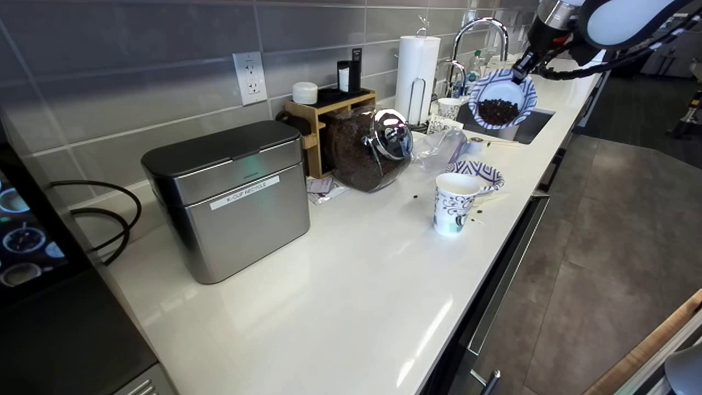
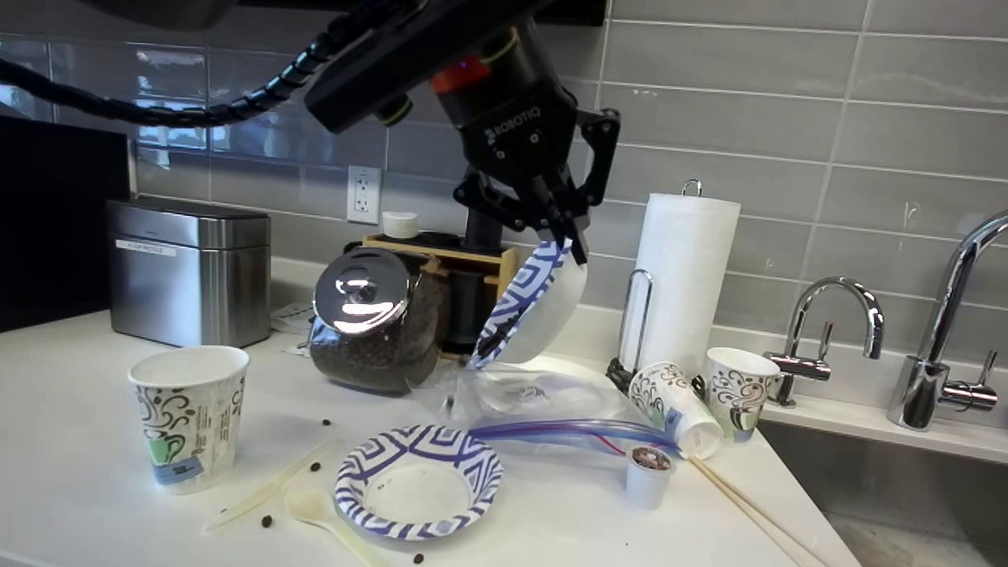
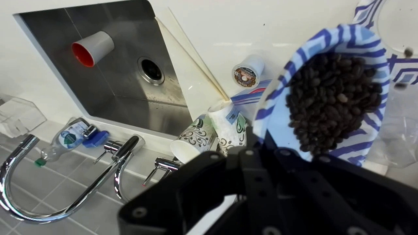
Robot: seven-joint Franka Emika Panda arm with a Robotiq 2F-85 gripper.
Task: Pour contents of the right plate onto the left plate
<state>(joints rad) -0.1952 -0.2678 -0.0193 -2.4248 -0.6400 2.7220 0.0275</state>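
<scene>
1. Clearly off to the side, at the far left of an exterior view, stand a steel bin (image 2: 189, 276) and, at its six o'clock, an upright paper cup (image 2: 191, 421).
2. Then comes the left plate (image 2: 425, 496), flat on the counter (image 2: 559, 520) with only specks inside; stray beans (image 2: 267, 520) lie about it between six and ten o'clock.
3. At one o'clock from it, in mid-air, hangs the right plate (image 2: 534, 305), steeply tilted, its beans (image 2: 496, 339) heaped toward seven o'clock. The gripper (image 2: 572, 246) pinches its rim at one o'clock.
4. The step in hand looks to be the pour, barely begun to judge by the heap. The next move probably calls for bringing the low lip toward seven o'clock, squarely over the left plate, then tipping further, gently, without losing the pinch.
5. Farther right, a paper-towel roll (image 2: 681, 283) stands at three o'clock from the raised plate and a coffee pod (image 2: 650, 479) at five.
</scene>
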